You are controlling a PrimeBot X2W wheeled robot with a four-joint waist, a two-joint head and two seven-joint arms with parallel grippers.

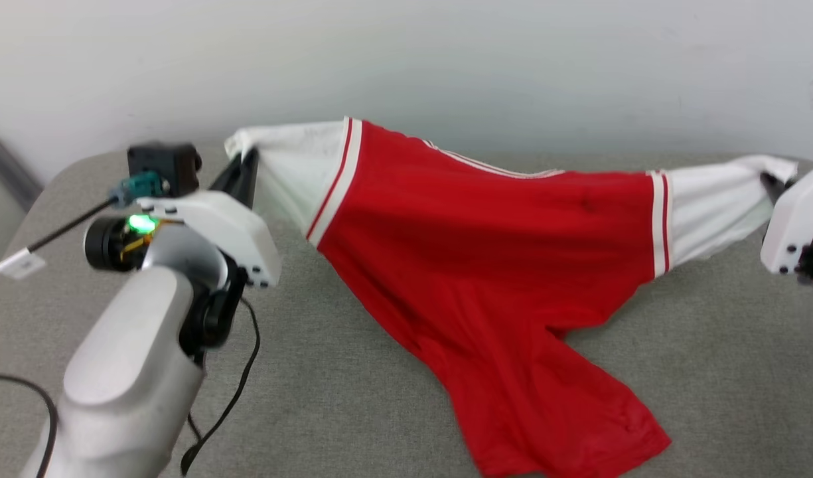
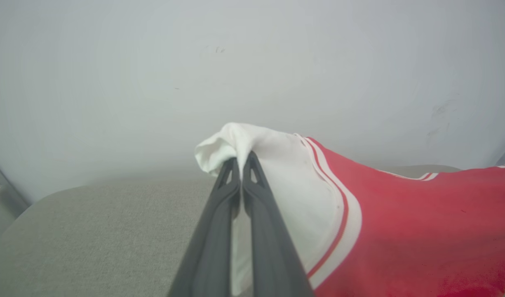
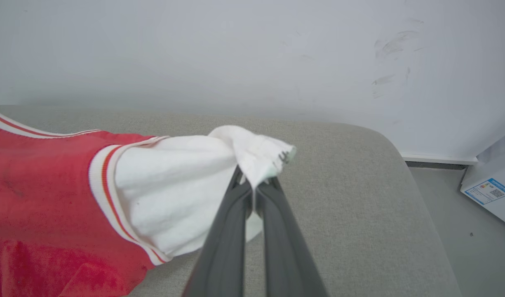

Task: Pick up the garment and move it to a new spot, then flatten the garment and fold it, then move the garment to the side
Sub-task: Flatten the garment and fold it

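Remote folding session: the hem [image 1: 565, 431] lies creased on the grey tabletop [image 1: 353, 398] at the bottom of the head view, nearest me, slewed toward lower right. Above it the garment [image 1: 486, 265] rises off the surface in a red span strung between my two arms. My left claw [image 2: 240, 161] is clenched on a bunched white sleeve [image 2: 277, 165] at upper left; my right claw [image 3: 254, 185] is clenched on the other sleeve [image 3: 182, 189] at the right edge. Behind them stands the pale wall [image 1: 446, 60]. I judge this to be the carry to a new spot. To do it well I would move both arms together, keep the span taut and level, and let the trailing hem land first. The thin fabric could slip from such small pinches.
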